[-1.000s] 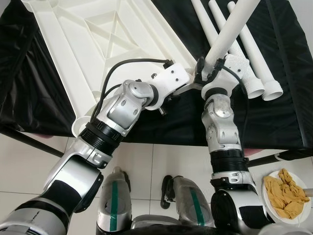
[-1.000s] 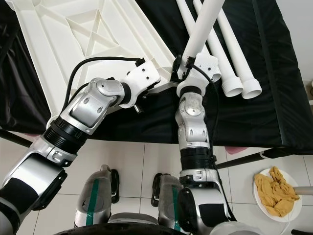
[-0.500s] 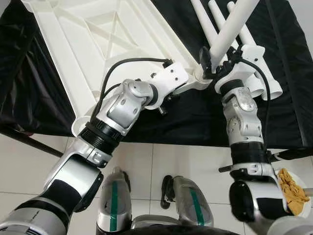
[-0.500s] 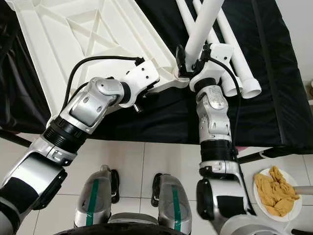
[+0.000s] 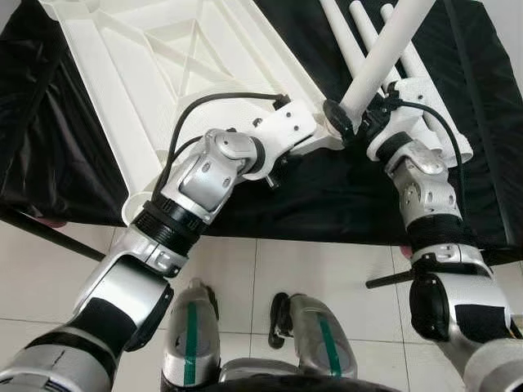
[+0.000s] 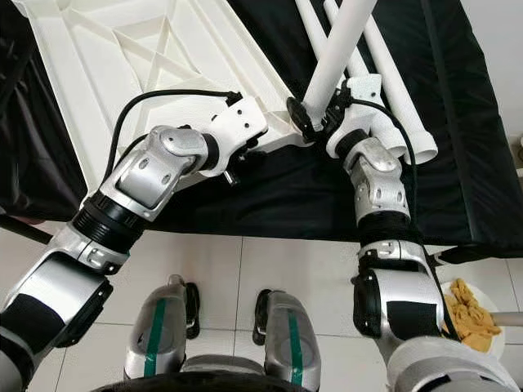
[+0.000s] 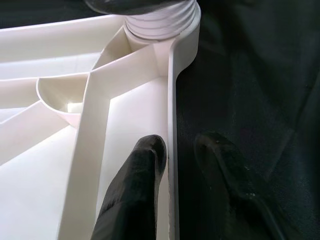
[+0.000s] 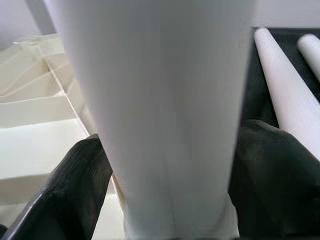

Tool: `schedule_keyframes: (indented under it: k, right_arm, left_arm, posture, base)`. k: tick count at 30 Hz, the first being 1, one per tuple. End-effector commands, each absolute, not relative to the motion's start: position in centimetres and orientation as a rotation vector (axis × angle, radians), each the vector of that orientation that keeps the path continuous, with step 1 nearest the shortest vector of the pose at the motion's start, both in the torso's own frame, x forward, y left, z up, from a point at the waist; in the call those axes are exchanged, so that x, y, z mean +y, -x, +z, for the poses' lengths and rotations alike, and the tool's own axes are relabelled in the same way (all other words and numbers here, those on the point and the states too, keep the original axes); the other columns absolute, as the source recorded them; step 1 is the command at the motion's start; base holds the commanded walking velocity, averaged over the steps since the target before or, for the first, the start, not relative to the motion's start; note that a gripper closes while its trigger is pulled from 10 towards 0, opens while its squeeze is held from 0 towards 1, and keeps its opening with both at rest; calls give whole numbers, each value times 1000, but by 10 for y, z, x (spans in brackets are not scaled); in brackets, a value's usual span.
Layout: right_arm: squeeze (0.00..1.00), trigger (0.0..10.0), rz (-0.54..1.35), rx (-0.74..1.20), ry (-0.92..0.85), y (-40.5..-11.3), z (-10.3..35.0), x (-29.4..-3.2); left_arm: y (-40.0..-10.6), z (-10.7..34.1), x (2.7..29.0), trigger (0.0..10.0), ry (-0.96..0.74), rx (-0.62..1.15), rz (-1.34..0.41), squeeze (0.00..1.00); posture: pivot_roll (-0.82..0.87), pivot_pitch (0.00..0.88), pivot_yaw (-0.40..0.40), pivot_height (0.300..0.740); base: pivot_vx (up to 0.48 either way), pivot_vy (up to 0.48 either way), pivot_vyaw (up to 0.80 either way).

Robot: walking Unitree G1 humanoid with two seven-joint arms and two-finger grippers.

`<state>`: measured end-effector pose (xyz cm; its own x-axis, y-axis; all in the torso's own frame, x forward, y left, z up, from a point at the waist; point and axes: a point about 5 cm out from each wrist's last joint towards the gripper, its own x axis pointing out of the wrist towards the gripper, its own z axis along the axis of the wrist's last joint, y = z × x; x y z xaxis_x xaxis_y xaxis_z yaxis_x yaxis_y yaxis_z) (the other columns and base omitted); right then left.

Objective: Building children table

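A white plastic tabletop (image 5: 155, 73) lies upside down, ribs showing, across the upper left of the frame on a desk (image 5: 343, 192) draped in black cloth. Near the upper middle of the frame, the right gripper (image 5: 359, 122) has its fingers (image 8: 75, 195) closed around a white table leg (image 5: 388, 45), which rises at a slant toward the upper right corner. The leg's lower end sits at the round corner socket (image 7: 160, 20) of the tabletop, with threaded rings visible there in the left wrist view. The left gripper (image 7: 182, 165) is at the tabletop's edge just beside that corner: one black finger rests inside the raised rim (image 7: 171, 100) and the other outside on the black cloth, so the fingers straddle the rim with a narrow gap between them. Three more white legs (image 5: 425, 90) lie side by side on the cloth at the upper right, behind the raised one. In the lower right corner, on the tiled floor (image 5: 270, 269), a white plate (image 6: 482, 314) holds a crumpled yellow cloth (image 6: 470, 309).
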<state>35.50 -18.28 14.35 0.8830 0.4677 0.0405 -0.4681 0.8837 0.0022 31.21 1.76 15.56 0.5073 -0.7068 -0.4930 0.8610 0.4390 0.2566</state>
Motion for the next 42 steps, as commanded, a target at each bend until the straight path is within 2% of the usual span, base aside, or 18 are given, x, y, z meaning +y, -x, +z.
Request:
schedule_keyframes:
  k: [1,10,11,13,14,15,17,27,28,29,30,42]
  right_arm:
    - [0,10000,509,-46,-9,-356,145,-183]
    - [0,10000,606,-60,0,-366,151,-177]
    - [0,8353,617,-55,6,-367,151,-176]
    - [0,8353,624,-51,10,-367,150,-176]
    - [0,3412,633,-46,15,-367,149,-175]
    - [0,275,648,-41,20,-367,148,-175]
    - [0,0,660,-35,22,-366,147,-174]
    - [0,0,676,-24,28,-364,141,-176]
    - [0,863,669,-23,26,-364,140,-178]
    - [0,863,669,-23,26,-364,140,-178]
    - [0,10000,654,-24,24,-363,139,-180]
    - [0,10000,487,-40,11,-364,137,-198]
  left_arm:
    - [-315,157,17,10000,-520,330,-991,0]
    - [-314,158,16,10000,-524,329,-1000,0]
    - [-314,158,16,10000,-524,329,-1001,0]
    - [-314,158,16,10000,-524,329,-1002,0]
    - [-314,158,16,10000,-524,329,-1003,0]
    - [-313,158,16,10000,-524,330,-1003,0]
    - [-313,158,16,10000,-524,330,-1004,0]
    - [-311,157,15,10000,-521,334,-1008,0]
    - [-311,157,15,10000,-520,335,-1009,0]
    - [-311,157,15,10000,-520,335,-1009,0]
    - [-311,157,15,10000,-518,337,-1010,0]
    - [-309,155,14,10000,-516,340,-1011,0]
  posture:
    - [46,0,-42,740]
    - [46,3,-29,740]
    - [46,3,-29,740]
    - [46,3,-29,740]
    - [49,5,-28,740]
    - [51,8,-27,740]
    - [51,8,-27,740]
    - [51,17,-26,740]
    - [50,19,-27,740]
    - [50,19,-27,740]
    - [50,19,-27,740]
    - [51,17,-36,740]
  base:
    - [0,0,0]
    - [0,0,0]
    - [0,0,0]
    - [0,0,0]
    - [0,0,0]
    - [0,0,0]
    - [0,0,0]
    - [0,0,0]
    - [0,0,0]
    - [0,0,0]
    - [0,0,0]
    - [0,0,0]
